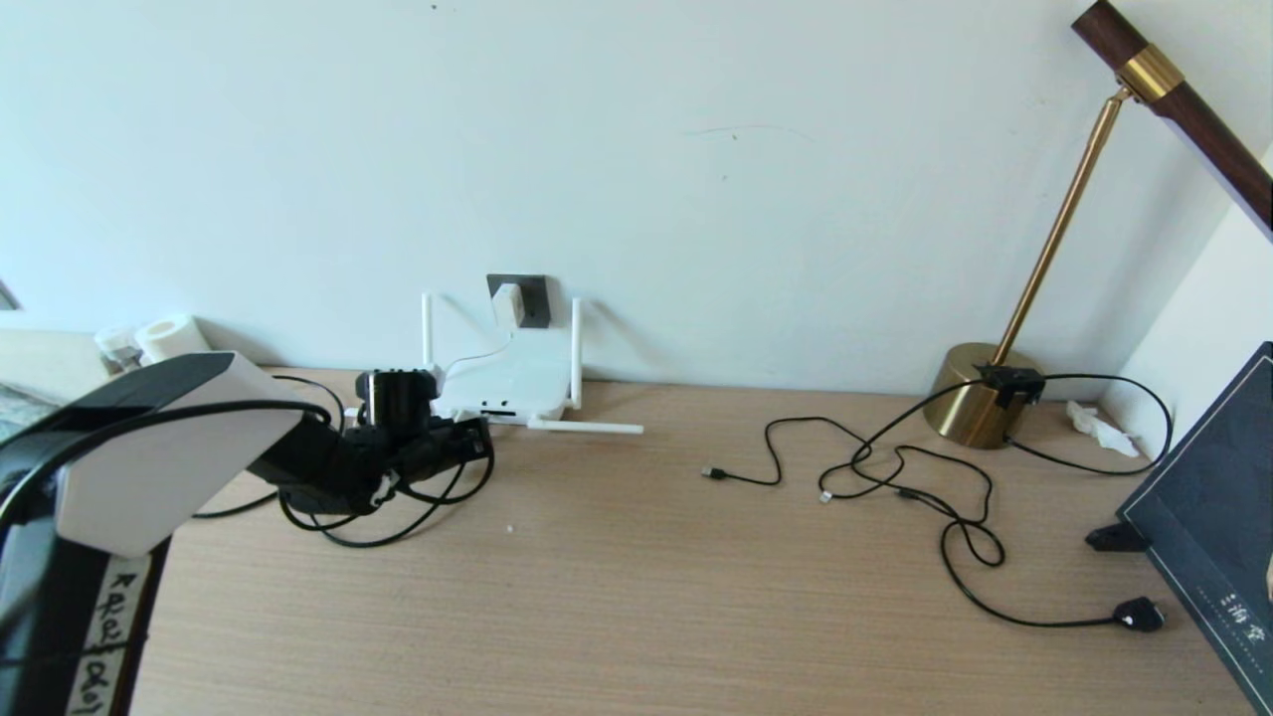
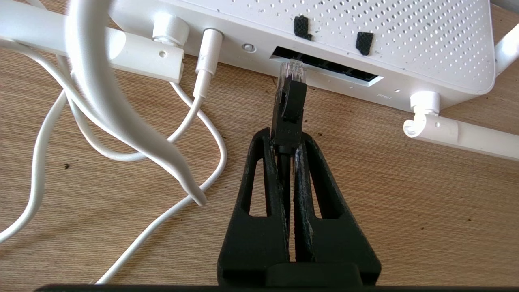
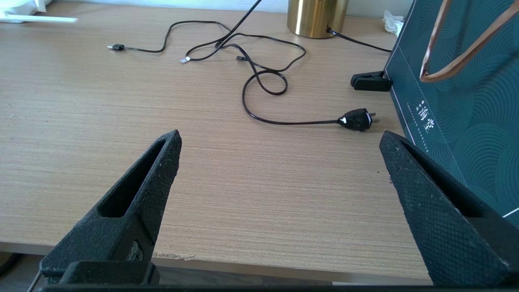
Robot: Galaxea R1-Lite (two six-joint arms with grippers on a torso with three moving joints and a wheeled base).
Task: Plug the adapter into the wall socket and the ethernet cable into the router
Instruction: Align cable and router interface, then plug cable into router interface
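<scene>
Wooden desk (image 1: 636,557) against a pale wall; landmark: the router (image 1: 512,383), lying at the wall's foot. The adapter (image 1: 508,303) sat in the wall socket (image 1: 532,298) directly above the router, its thin white cord dropping to the router. My left gripper (image 2: 286,138) was just in front of the router, pinched tight on the ethernet cable (image 2: 288,109); the plug's clear tip was at the mouth of the router's dark slot. My right gripper (image 3: 279,142), jaws spread wide and empty, hung over the desk's near edge, well to the right of the router.
</scene>
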